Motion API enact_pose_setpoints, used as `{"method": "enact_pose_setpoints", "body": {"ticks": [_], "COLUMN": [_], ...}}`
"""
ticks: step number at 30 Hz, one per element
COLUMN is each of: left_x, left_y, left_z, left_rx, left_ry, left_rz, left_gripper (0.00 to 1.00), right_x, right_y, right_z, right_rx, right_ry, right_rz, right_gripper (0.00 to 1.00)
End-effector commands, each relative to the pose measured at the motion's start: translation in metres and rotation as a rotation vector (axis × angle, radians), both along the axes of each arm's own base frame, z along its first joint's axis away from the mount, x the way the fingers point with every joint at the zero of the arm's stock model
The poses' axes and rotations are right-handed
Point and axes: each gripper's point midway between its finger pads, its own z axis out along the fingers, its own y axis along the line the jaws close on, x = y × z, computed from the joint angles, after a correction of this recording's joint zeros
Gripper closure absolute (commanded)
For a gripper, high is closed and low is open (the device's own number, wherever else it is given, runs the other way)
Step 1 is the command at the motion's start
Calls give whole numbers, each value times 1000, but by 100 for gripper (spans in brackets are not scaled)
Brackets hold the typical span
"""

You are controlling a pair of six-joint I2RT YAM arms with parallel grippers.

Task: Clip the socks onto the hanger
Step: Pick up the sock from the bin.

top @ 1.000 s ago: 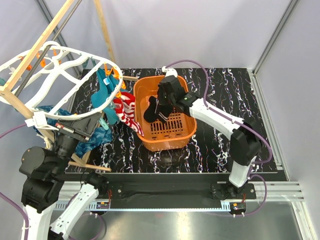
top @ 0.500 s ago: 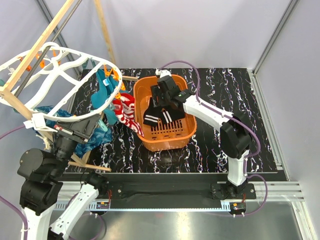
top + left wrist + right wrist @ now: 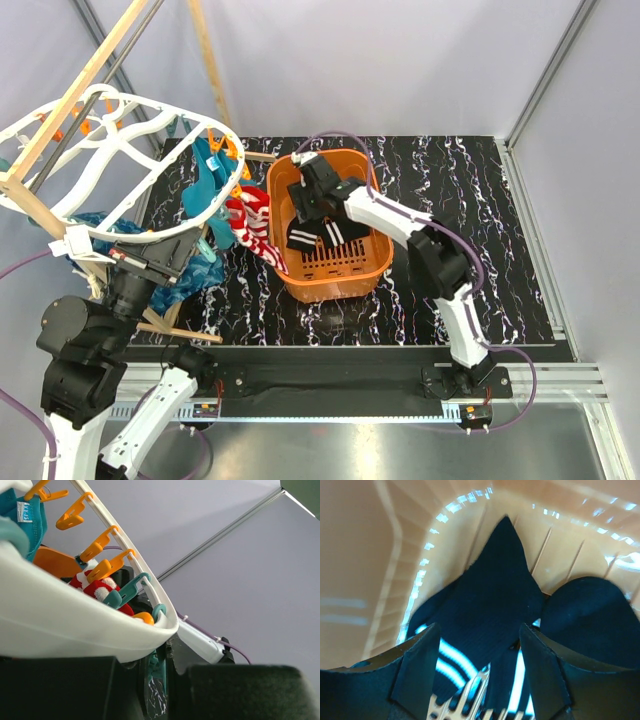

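The white oval hanger (image 3: 130, 105) hangs at the left with orange pegs (image 3: 107, 567) along its rim (image 3: 65, 625). A red-and-white striped sock (image 3: 255, 222) dangles from its near side, over the basket's left edge. Two black socks with white stripes (image 3: 318, 236) lie inside the orange basket (image 3: 375, 262). My right gripper (image 3: 305, 195) hovers open just above them, and the nearer black sock (image 3: 490, 605) lies flat between its fingers (image 3: 417, 670), untouched. My left gripper (image 3: 160, 255) is shut on a teal peg below the hanger's rim.
Teal-blue cloths (image 3: 205, 185) are clipped on the hanger beside the striped sock, and more teal cloth is bunched below it. A wooden pole frame (image 3: 80, 95) carries the hanger. The basket walls (image 3: 360, 555) closely surround my right gripper.
My right gripper held a black sock lifted over the basket. It has opened, the sock now lies in the basket, and the gripper has shifted left. The left arm is still.
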Motion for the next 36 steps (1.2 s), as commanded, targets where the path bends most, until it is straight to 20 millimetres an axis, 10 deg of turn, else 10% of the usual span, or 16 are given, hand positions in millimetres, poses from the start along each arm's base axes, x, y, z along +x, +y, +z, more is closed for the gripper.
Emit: {"method": "enact_pose_setpoints", "body": {"ticks": [1, 12, 18, 28, 31, 36], "left_x": [-6, -4, -3, -6, -7, -6], "left_y": [-6, -7, -7, -5, -5, -5], "left_z": [3, -1, -2, -2, -2, -4], "left_rx": [5, -2, 1, 5, 8, 8], "left_ry": [-12, 1, 3, -5, -8, -3], "left_rz": [-44, -44, -44, -41, -42, -41], "left_gripper": [100, 100, 100, 100, 100, 100], "right_x": [16, 23, 28, 15, 2, -20], "right_y": [0, -4, 2, -41, -59, -73], "right_z": [-4, -32, 29, 178, 191, 155], "right_rx": [-33, -52, 120, 526, 621, 765], "right_ry": [-34, -20, -96, -204, -150, -12], "right_rz": [-21, -95, -182, -542, -677, -856], "right_gripper": [29, 52, 100, 100, 100, 100]}}
